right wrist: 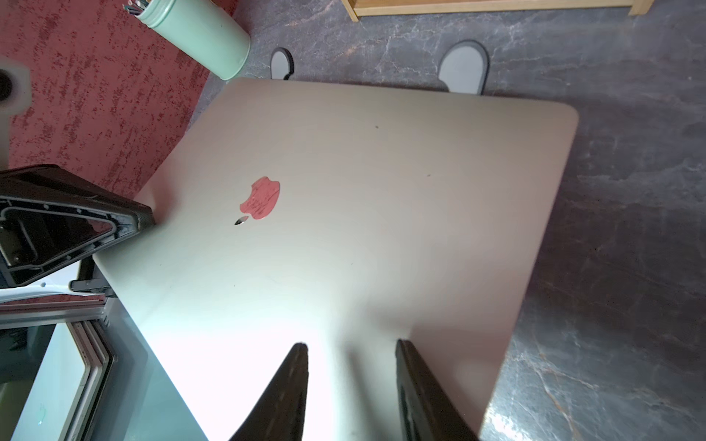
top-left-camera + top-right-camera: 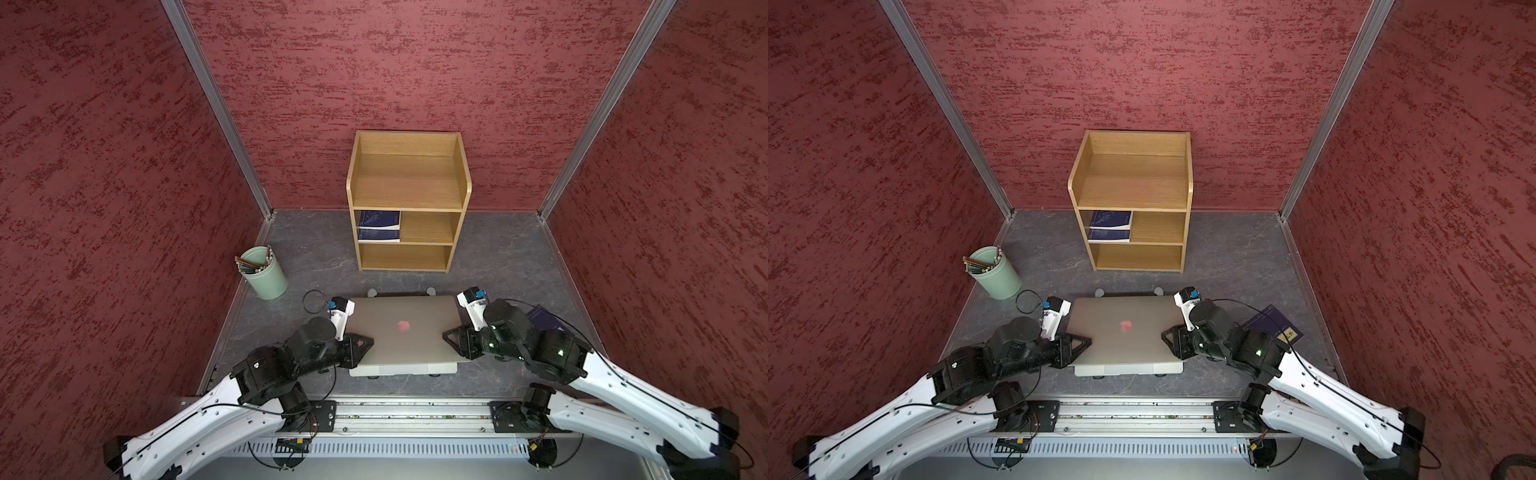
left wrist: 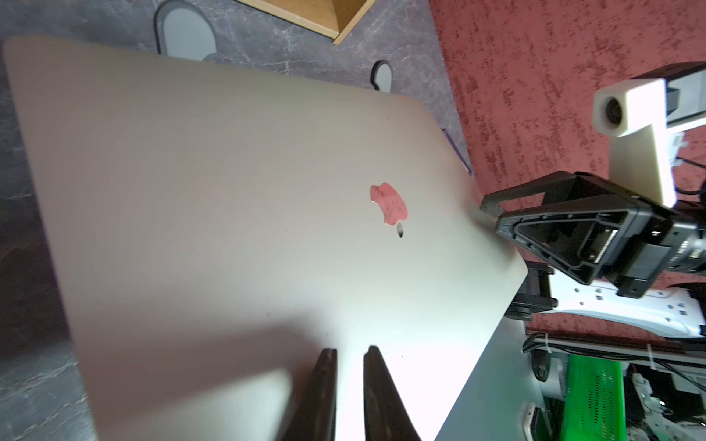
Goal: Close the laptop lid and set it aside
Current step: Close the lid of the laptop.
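Observation:
The silver-grey laptop stands on the table's middle. The laptop lid [image 2: 405, 328] [image 2: 1123, 328] is tilted low over the base, logo side up, and a strip of the base [image 2: 403, 369] shows past its front edge. My left gripper [image 2: 368, 341] [image 3: 351, 349] lies over the lid's left edge, fingers almost together with nothing between them. Over the right edge my right gripper [image 2: 446, 334] [image 1: 349, 343] stands open, only the lid [image 1: 363, 191] showing in the gap. Whether either gripper's tips touch the lid [image 3: 229, 191] I cannot tell.
Two grey stand feet [image 2: 372, 293] [image 2: 432, 291] poke out behind the laptop. A wooden shelf [image 2: 409, 199] with blue books [image 2: 379, 226] stands at the back. At the left is a green cup [image 2: 266, 274] of pencils. A dark blue book [image 2: 1275, 324] lies under the right arm.

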